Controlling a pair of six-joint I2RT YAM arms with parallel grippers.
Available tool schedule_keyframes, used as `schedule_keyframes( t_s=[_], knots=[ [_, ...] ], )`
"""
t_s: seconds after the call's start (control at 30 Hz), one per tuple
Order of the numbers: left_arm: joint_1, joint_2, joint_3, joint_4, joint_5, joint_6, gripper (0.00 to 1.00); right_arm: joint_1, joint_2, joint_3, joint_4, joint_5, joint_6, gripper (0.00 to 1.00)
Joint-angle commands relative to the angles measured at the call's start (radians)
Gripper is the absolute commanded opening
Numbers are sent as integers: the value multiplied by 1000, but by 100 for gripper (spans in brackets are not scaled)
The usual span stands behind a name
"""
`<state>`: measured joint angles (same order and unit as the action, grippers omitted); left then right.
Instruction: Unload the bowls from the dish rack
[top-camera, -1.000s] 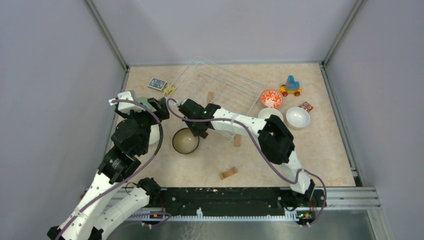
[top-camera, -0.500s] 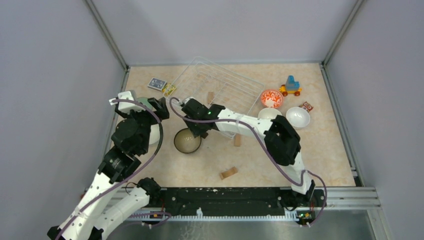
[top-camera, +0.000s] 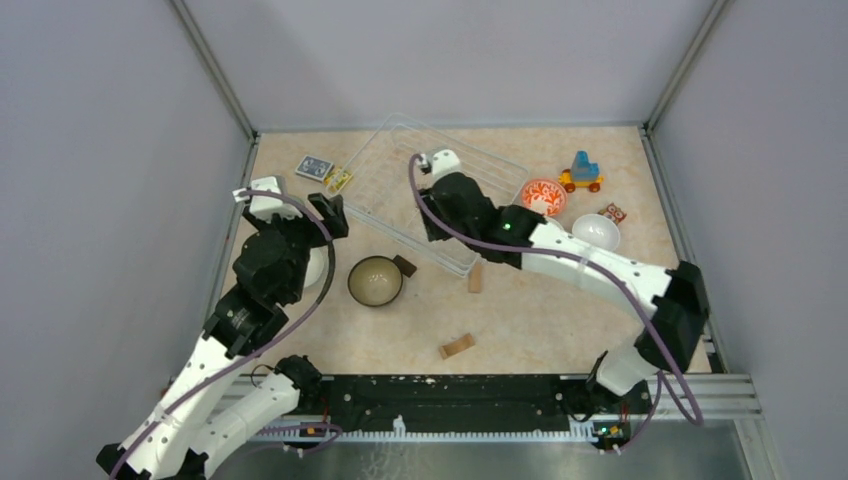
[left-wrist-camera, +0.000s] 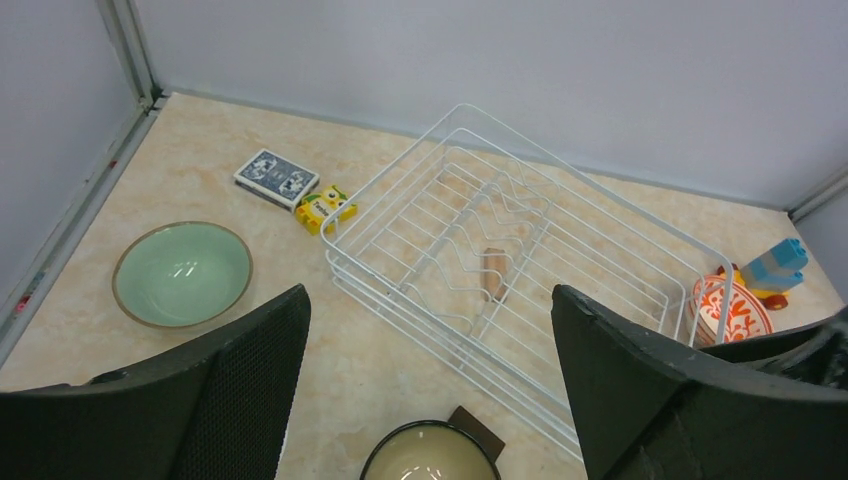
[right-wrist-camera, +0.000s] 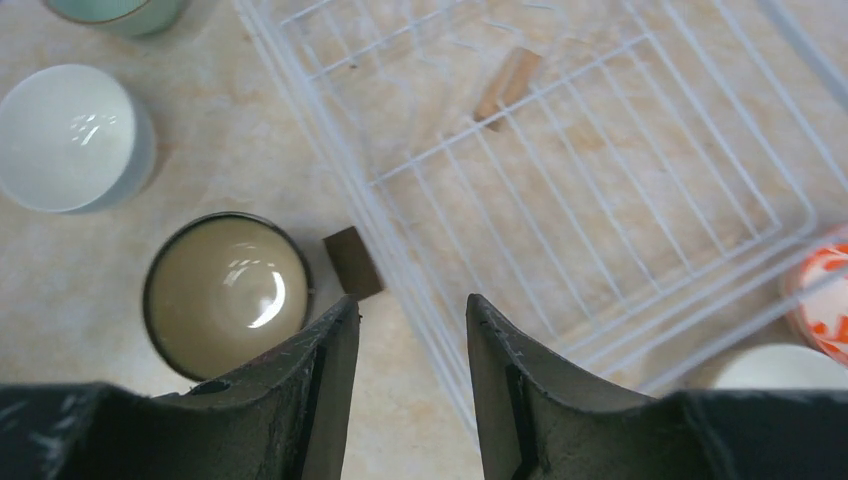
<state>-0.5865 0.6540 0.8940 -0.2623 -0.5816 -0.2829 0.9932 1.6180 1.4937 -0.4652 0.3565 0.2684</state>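
Observation:
The white wire dish rack (top-camera: 391, 165) (left-wrist-camera: 520, 240) (right-wrist-camera: 560, 170) holds no bowl, only a wooden block (left-wrist-camera: 495, 273) (right-wrist-camera: 508, 83). A beige bowl with a dark rim (top-camera: 375, 281) (left-wrist-camera: 430, 465) (right-wrist-camera: 225, 293) stands on the table in front of the rack. A pale green bowl (left-wrist-camera: 182, 273) and a white bowl (right-wrist-camera: 70, 138) stand to the left. The orange-red patterned bowl (top-camera: 543, 197) (left-wrist-camera: 730, 312) and a white bowl (top-camera: 597, 233) stand to the right of the rack. My right gripper (top-camera: 432, 212) (right-wrist-camera: 405, 330) is open and empty, raised over the rack's near edge. My left gripper (top-camera: 328, 212) (left-wrist-camera: 430, 330) is wide open and empty.
A deck of cards (top-camera: 314, 167) (left-wrist-camera: 276, 178) and a small yellow toy (left-wrist-camera: 325, 207) lie left of the rack. A toy train (top-camera: 581, 173) stands at the back right. A dark brown block (top-camera: 404, 266) (right-wrist-camera: 352, 263) lies by the beige bowl. Wooden blocks (top-camera: 457, 346) (top-camera: 475, 280) lie nearer.
My right gripper has drawn back from beside the beige bowl and risen over the rack, and its elbow has swung right. The bowl stays put. The left arm has barely shifted.

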Motion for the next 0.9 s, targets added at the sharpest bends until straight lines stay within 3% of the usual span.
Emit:
schedule_keyframes(
  t_s=[0.0,0.2,0.37,0.5,0.57,0.7,0.87],
  knots=[
    [2,24,9,33,84,-15,94,-73,-212,-192,161,153,-11,43],
    [2,74,-12,42,175,-50,97,-251,-493,-480,299,167,8,44],
    [11,127,-85,82,202,-136,99,-406,-629,-615,332,229,15,46],
    [98,185,-126,84,282,-216,99,-580,-703,-707,344,262,57,53],
    [158,193,-161,110,334,-249,99,-669,-748,-779,429,211,33,57],
    [213,183,-224,160,325,-277,99,-701,-797,-923,641,219,-86,67],
    [224,185,-269,232,256,-247,99,-702,-783,-1008,781,223,-159,75]
  ],
)
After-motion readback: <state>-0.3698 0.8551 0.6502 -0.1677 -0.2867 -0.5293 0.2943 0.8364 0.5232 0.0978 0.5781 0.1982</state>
